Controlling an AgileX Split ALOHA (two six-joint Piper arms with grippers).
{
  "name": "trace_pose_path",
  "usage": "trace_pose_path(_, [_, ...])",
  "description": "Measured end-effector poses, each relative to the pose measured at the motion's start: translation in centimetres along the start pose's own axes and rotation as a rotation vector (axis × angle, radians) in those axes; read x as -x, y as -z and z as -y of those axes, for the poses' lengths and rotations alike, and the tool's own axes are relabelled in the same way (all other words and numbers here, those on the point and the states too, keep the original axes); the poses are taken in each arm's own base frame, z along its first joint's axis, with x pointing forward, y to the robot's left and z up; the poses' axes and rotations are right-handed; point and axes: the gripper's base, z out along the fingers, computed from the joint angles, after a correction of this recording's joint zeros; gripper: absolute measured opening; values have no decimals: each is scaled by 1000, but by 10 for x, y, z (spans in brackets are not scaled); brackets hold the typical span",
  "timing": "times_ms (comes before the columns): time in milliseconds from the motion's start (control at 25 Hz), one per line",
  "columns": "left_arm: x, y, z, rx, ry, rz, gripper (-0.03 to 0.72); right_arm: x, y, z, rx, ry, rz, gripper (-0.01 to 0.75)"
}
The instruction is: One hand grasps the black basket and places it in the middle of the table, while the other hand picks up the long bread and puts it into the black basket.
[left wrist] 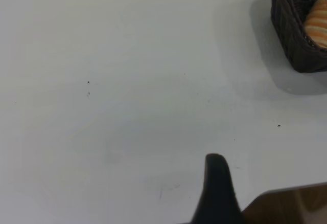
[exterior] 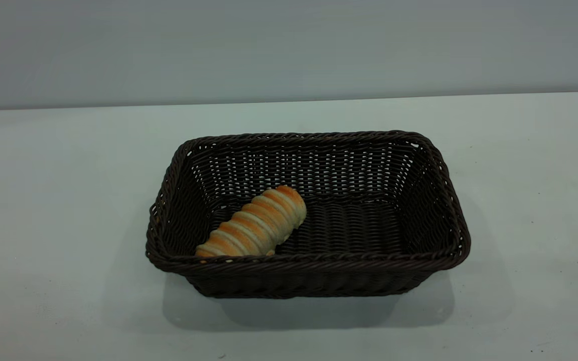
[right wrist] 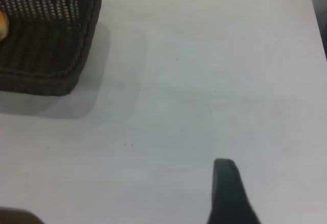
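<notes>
The near strip of the table (exterior: 58,311) lies bare in front of the basket (exterior: 314,281), and bare tabletop also runs wide to the left and right of it. Neither arm appears in the exterior view.

The basket sits about mid-table, a little right of centre, with its long sides running left to right. Its near wall stands well back from the near edge of the view, and its shadow falls on the table in front and to the right.

Inside it lies the bread (exterior: 254,224), in the left half of the basket floor. The loaf's long axis runs on a diagonal: its near end points to the near-left corner and rests against the near wall, just under the rim, while its far end points far and right, toward the middle of the floor. The right half of the floor shows only weave.

Beyond the basket a band of table runs to the far edge, where a plain grey wall rises.

In the left wrist view, a single dark fingertip of the left gripper (left wrist: 217,183) hangs above bare table, well apart from a basket corner, where a bit of bread shows. In the right wrist view, one dark tip of the right gripper (right wrist: 227,188) hangs likewise over bare table, well apart from another basket corner. With one finger visible on each, the opening of either gripper cannot be told.
</notes>
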Motion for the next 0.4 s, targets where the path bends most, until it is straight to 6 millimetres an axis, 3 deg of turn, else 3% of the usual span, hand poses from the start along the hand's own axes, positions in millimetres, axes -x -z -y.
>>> trace_pose_path(400, [0, 0, 0, 0, -1, 0, 582, 0, 0, 0, 0, 0, 0, 388])
